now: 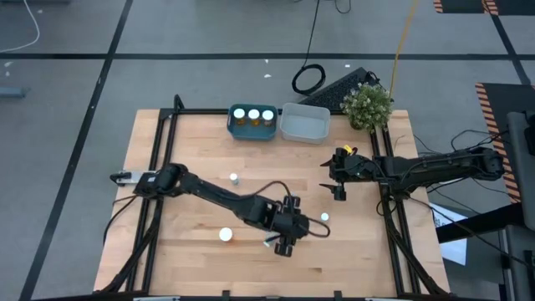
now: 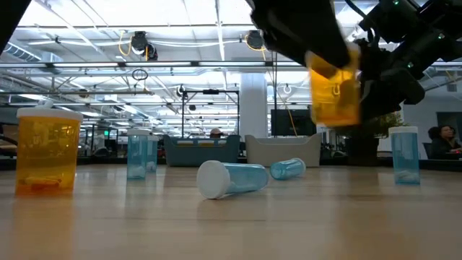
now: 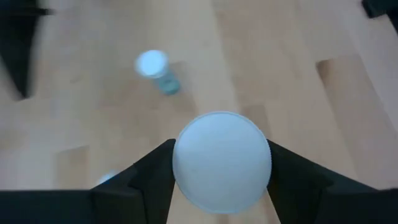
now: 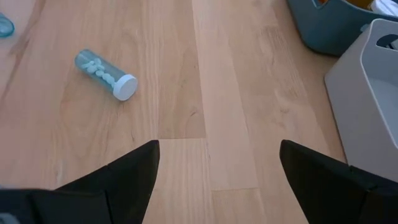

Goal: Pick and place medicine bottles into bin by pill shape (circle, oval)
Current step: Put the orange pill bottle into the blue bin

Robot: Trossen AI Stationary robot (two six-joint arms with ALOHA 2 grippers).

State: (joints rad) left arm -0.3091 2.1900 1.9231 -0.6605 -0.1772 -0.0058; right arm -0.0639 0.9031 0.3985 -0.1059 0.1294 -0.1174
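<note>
Blue bin [image 1: 252,130], three orange bottles inside, at table's far edge, well beyond left gripper [image 1: 288,229]. Left gripper clamps orange bottle [image 2: 334,92] upright, lifted off table. Right gripper [image 4: 217,180] nearer bins, fingers spread, empty. Blue bottle [image 4: 106,74] lies flat.

table [image 1: 192,251]: wood | bottles [image 1: 226,235] scattered | blue bin [image 1: 252,130], clear bin [image 1: 305,132], plant [image 1: 368,104]

Orange bottle [image 2: 334,92] lifted, blue bottles [image 2: 232,178] scattered
</note>
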